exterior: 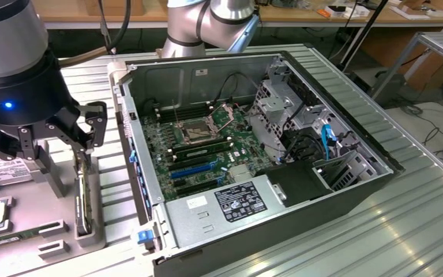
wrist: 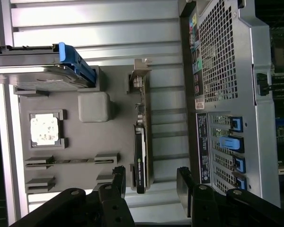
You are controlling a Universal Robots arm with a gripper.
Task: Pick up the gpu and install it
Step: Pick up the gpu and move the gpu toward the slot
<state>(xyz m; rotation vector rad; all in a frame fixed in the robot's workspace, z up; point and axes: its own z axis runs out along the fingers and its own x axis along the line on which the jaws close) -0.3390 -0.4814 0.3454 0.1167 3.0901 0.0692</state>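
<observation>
The gpu (wrist: 141, 146) stands on its long edge in a slot of the grey holder tray (wrist: 85, 142), black face to one side and silver end bracket (wrist: 139, 72) at the far end. In the exterior view the gpu (exterior: 83, 202) is the thin dark card at the tray's edge, just left of the case. My gripper (wrist: 151, 183) hovers over the card's near end, open, with one finger on each side and not touching it. Seen from outside, the gripper (exterior: 56, 143) hangs above the tray, left of the open computer case (exterior: 299, 225).
The tray also holds a silver hard drive (wrist: 42, 75) with a blue clip, a CPU (wrist: 45, 130) and a long green memory stick (wrist: 68, 161). The case's perforated rear panel (wrist: 227, 71) stands close beside the gpu. Inside lie the motherboard (exterior: 206, 144) and blue card slots (exterior: 193, 169).
</observation>
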